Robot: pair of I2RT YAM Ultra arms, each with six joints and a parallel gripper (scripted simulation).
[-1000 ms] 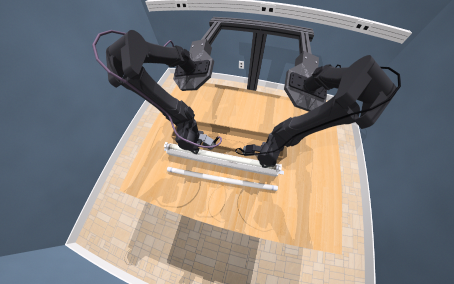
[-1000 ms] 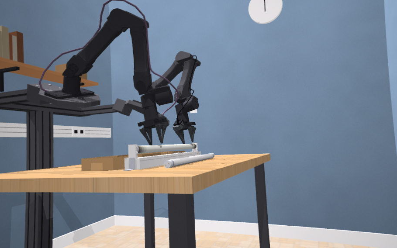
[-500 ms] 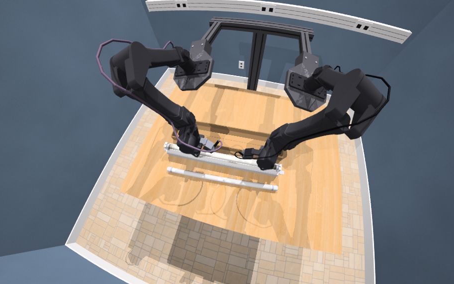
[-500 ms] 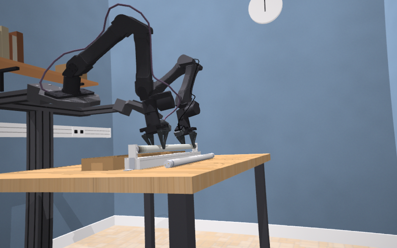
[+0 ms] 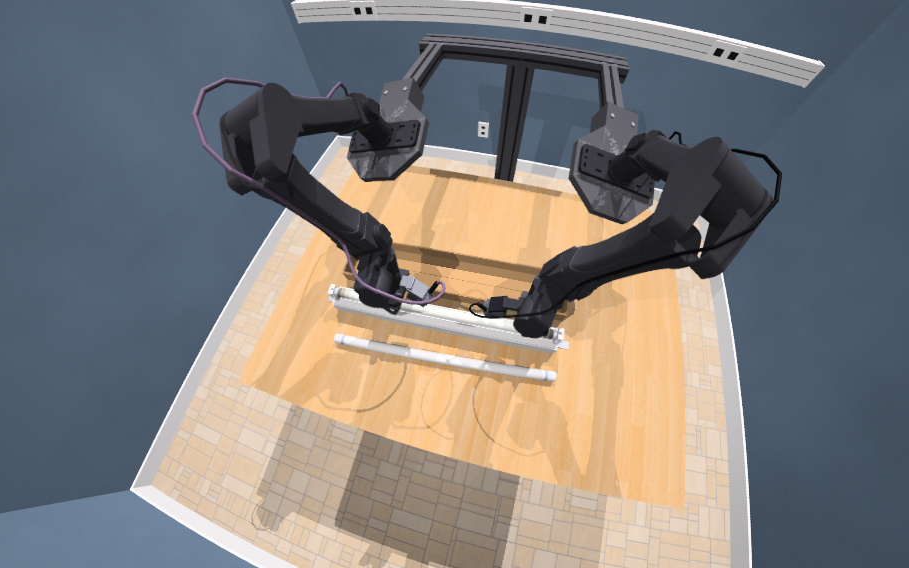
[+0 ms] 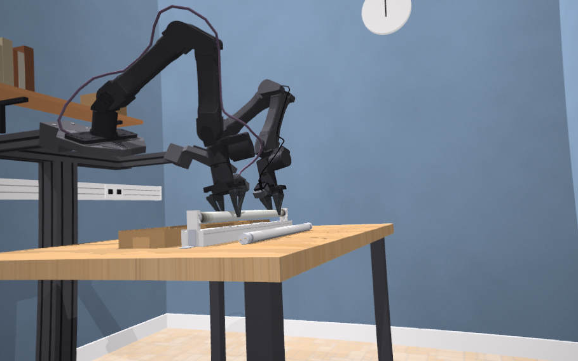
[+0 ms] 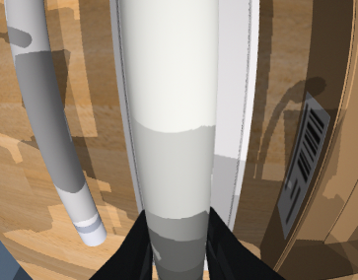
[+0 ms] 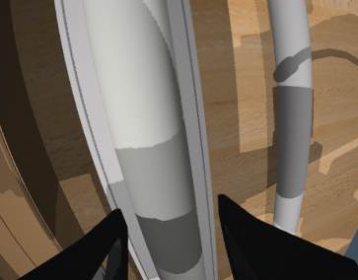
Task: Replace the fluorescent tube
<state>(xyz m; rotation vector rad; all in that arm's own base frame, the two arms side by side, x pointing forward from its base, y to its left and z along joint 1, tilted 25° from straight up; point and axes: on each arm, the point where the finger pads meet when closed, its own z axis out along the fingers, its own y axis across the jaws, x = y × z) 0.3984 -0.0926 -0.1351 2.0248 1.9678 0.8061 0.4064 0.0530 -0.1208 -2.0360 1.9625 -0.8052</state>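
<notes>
The old tube (image 5: pixel 468 318) (image 6: pixel 257 214) (image 7: pixel 170 74) (image 8: pixel 135 89) spans the 2 lampholders (image 5: pixel 333 293) (image 6: pixel 193 226). The left gripper (image 5: pixel 532 324) (image 6: pixel 274 210) (image 7: pixel 177 216) appears clamped on it; the right gripper (image 5: pixel 381 299) (image 6: pixel 229 213) (image 8: pixel 170 212) straddles it, fingers apart. It should handle as light, stiff, slick and brittle, so 2 gentle holds, 1 near each end, suit it.
</notes>
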